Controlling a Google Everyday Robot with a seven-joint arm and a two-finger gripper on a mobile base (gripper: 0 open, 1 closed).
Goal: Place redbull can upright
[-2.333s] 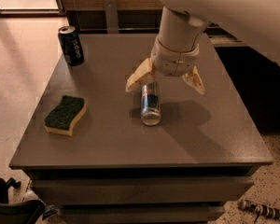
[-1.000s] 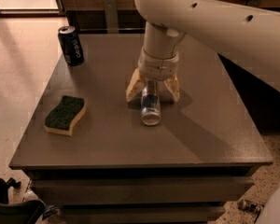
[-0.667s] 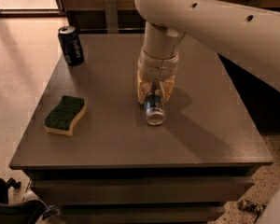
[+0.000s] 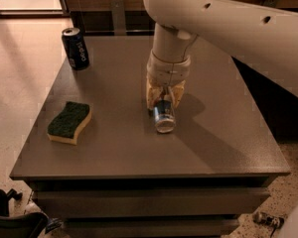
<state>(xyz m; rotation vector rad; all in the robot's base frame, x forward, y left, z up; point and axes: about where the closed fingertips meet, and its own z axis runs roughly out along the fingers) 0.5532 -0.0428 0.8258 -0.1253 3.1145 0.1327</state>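
Setting: a grey-brown table (image 4: pixel 114 157) on a pale tiled floor (image 4: pixel 15 58), with dark wood panelling behind.

Nearest me, below the table's front edge, were dark objects at the bottom left and bottom right. Both were cut off by the frame, and I could not identify either.

On the left of the table lay a green-and-yellow sponge (image 4: pixel 69 122), flat and well apart from everything else.

Near the middle lay the redbull can (image 4: pixel 164 119), on its side with its shiny silver end towards me. The tool (image 4: pixel 164 102) sat down over the can's far half. Its tan fingers (image 4: pixel 151 95) stood against either side of the body, so I read it as closed on the can.

Handling, my judgement:
- The can is light, thin-walled metal that is smooth and round.
- It would likely roll if released on its side, and it could slip or dent under a hard squeeze.
- The hold should be across the mid-body with moderate force.
- It then has to be tilted until the base sits flat on the table.

Hidden: the white arm (image 4: pixel 228 19) and the tool covered the can's far end, so I could not tell which end was the top. The label was mostly out of sight.

Far left corner: a dark blue Pepsi can (image 4: pixel 75 48), upright and well clear.
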